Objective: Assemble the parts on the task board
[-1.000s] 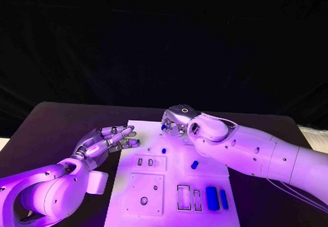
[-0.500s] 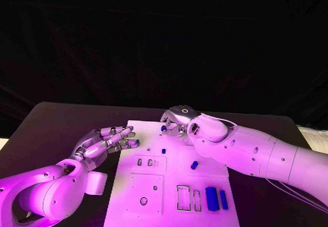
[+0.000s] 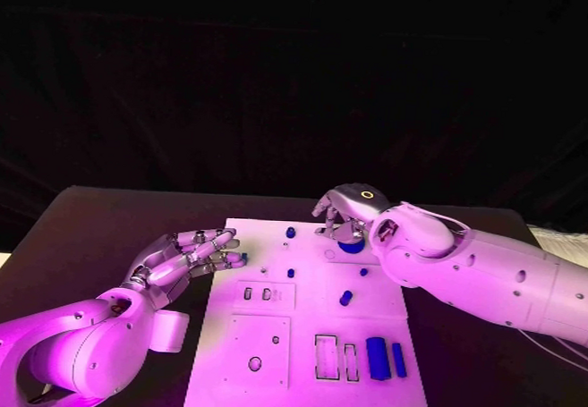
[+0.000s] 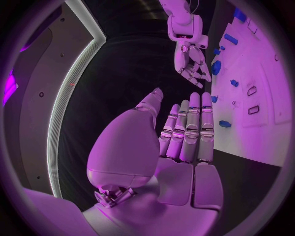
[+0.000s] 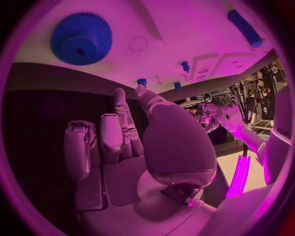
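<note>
The white task board [image 3: 310, 320] lies in the middle of the table. A blue gear [image 3: 351, 246] lies flat on its far part, also clear in the right wrist view as the gear [image 5: 81, 38]. My right hand [image 3: 346, 212] hovers just over the gear with fingers pointing down, holding nothing; its fingers [image 5: 113, 132] stand apart from the gear. My left hand [image 3: 192, 256] hovers over the board's left edge, fingers [image 4: 193, 128] straight and empty. Small blue pegs [image 3: 291, 272] [image 3: 346, 297] sit mid-board.
Two long blue pieces [image 3: 378, 357] [image 3: 400, 359] lie near the board's front right, beside two rectangular slots [image 3: 327, 357]. Another small blue part [image 3: 290, 230] sits near the far left corner. Black table [image 3: 112, 224] surrounds the board on both sides.
My right hand has shifted to the right along the board's far edge, and the blue gear now shows on the board beneath its palm. The left hand has barely moved.
</note>
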